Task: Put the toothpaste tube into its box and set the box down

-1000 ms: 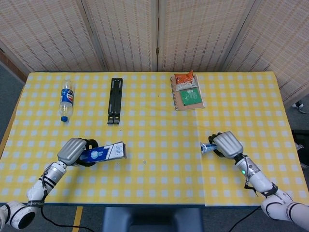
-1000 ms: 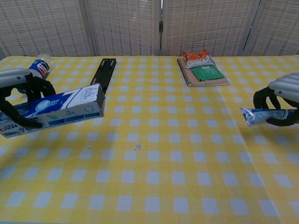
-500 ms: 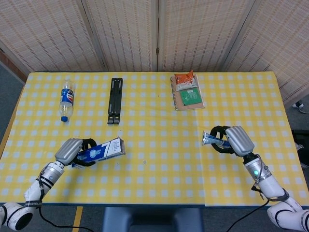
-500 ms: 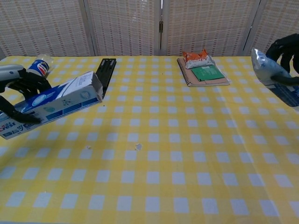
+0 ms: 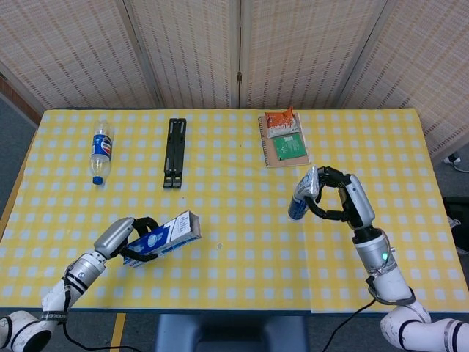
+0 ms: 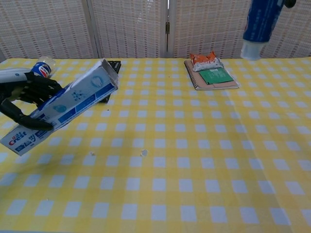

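The left hand is in the lower left of the head view, and its fingers are closed around the box. In the chest view the same hand is at the left edge, and the box is lifted off the table and tilted, with its far end higher, toward the upper middle of the frame.

The right hand is at the right of centre in the head view. Its fingers clasp the tube, which is held almost upright above the table. In the chest view only the tube shows well, in the upper right corner; its white cap end points down and the hand is nearly out of the frame there. The tube and the box are well apart, with bare checked cloth between them.

In the upper left of the head view a bottle lies on its side. To the right of it lies a black stand, flat on the cloth. In the upper middle there is a notebook, with an orange packet on its far end.
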`<state>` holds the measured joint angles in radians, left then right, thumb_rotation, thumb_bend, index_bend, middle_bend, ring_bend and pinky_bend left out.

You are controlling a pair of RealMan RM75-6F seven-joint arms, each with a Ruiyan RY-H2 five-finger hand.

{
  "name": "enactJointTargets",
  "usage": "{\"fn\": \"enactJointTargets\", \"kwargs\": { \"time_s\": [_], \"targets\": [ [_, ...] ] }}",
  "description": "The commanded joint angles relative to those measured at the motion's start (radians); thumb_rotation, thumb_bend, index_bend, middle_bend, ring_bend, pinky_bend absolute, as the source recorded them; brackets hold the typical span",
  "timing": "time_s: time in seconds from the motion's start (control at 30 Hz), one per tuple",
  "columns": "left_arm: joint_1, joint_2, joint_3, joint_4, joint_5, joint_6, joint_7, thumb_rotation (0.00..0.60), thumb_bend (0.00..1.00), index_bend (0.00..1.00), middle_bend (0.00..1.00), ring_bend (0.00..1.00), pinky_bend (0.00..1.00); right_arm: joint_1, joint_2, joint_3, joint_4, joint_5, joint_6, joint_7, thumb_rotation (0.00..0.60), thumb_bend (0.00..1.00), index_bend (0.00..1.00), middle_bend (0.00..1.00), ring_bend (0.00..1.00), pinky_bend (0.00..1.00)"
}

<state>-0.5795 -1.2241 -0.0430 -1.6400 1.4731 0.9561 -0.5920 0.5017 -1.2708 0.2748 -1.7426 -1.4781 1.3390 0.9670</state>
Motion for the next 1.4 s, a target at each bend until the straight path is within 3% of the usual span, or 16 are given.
{"fn": "enactJointTargets", "kwargs": {
  "time_s": [0.03,0.33,0.67,1.17,1.4],
  "targets": [
    [-0.004,-0.025,-0.007,-0.018,0.018,0.013,-0.044,0.6,0.47,0.48,0.53,0.53,0.5,0.022,-0.041,0.041,-0.014,0.019,0.022,0.04,0.6,0.39,0.78,0.59,0.58,0.67],
    [-0.026,-0.112,-0.022,-0.004,0.044,0.025,-0.147,0.6,0.47,0.49,0.54,0.53,0.51,0.044,-0.092,0.08,-0.016,0.065,-0.006,0.132,0.6,0.39,0.78,0.59,0.57,0.67],
    [-0.051,-0.19,-0.019,0.02,0.049,0.015,-0.117,0.6,0.47,0.49,0.55,0.54,0.53,0.062,-0.095,0.077,-0.029,0.06,-0.059,0.137,0.6,0.39,0.78,0.58,0.57,0.68],
    [-0.132,-0.311,-0.038,0.08,0.099,0.001,-0.258,0.6,0.47,0.52,0.56,0.56,0.57,0.092,0.014,0.097,-0.121,0.051,-0.164,0.215,0.6,0.39,0.78,0.58,0.57,0.69],
    [-0.165,-0.325,0.005,0.165,0.155,-0.008,-0.411,0.6,0.47,0.52,0.58,0.56,0.58,0.06,0.107,0.091,-0.161,0.005,-0.139,0.178,0.6,0.39,0.78,0.58,0.57,0.69]
  ]
}}
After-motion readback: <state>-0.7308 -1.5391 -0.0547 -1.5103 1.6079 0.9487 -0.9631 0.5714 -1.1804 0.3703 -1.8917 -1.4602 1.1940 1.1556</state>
